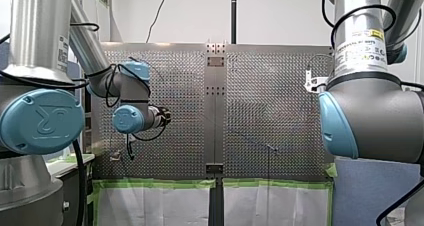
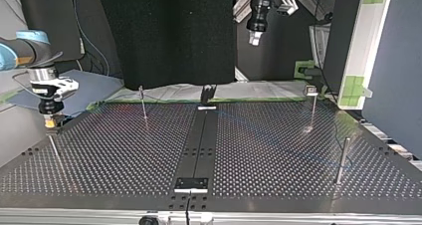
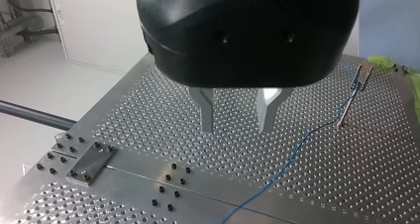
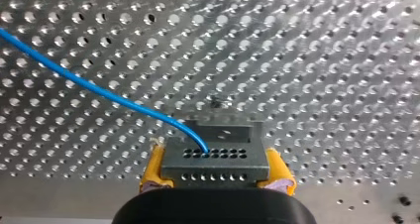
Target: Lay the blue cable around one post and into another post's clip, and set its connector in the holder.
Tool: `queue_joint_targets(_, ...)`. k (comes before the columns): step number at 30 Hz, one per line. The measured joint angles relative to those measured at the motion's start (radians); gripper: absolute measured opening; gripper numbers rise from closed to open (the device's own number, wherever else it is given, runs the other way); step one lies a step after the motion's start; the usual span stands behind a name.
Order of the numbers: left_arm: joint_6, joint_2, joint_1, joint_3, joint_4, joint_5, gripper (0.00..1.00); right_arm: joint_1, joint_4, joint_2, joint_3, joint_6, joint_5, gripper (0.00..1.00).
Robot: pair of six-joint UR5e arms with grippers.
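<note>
In the right wrist view my right gripper [image 4: 218, 178] is shut, its yellow pads [image 4: 153, 167] on the sides of a grey connector [image 4: 218, 157] with rows of small holes. The blue cable [image 4: 99, 87] leaves the connector and runs off over the perforated plate. At the top view's left this gripper [image 2: 51, 121] hangs just above a thin post [image 2: 54, 153]. My left gripper [image 3: 236, 127] is open and holds nothing, its metal fingers high above the plate; it also shows in the top view [image 2: 255, 38]. Under it the cable [image 3: 297, 147] lies on the plate and leads to a post with a clip [image 3: 354, 92].
Thin posts stand on the plate in the top view [image 2: 143, 104], [image 2: 312, 108], [image 2: 342, 160]. A dark centre strip [image 2: 201, 140] carries a black holder [image 2: 208, 94] at its far end and a bracket [image 2: 190, 184] at its near end. Green tape edges the far side.
</note>
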Motion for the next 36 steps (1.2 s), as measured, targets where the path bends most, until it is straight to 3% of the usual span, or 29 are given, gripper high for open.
queue_joint_targets(17, 0.005, 0.0, 0.009, 0.0, -0.011, 0.0, 1.0, -0.004, -0.004, 0.022, -0.036, 0.035, -0.009, 0.0)
queue_joint_targets(36, 0.006, 0.0, 0.011, 0.0, -0.015, 0.0, 1.0, 0.003, 0.029, 0.052, -0.087, 0.039, -0.016, 0.0)
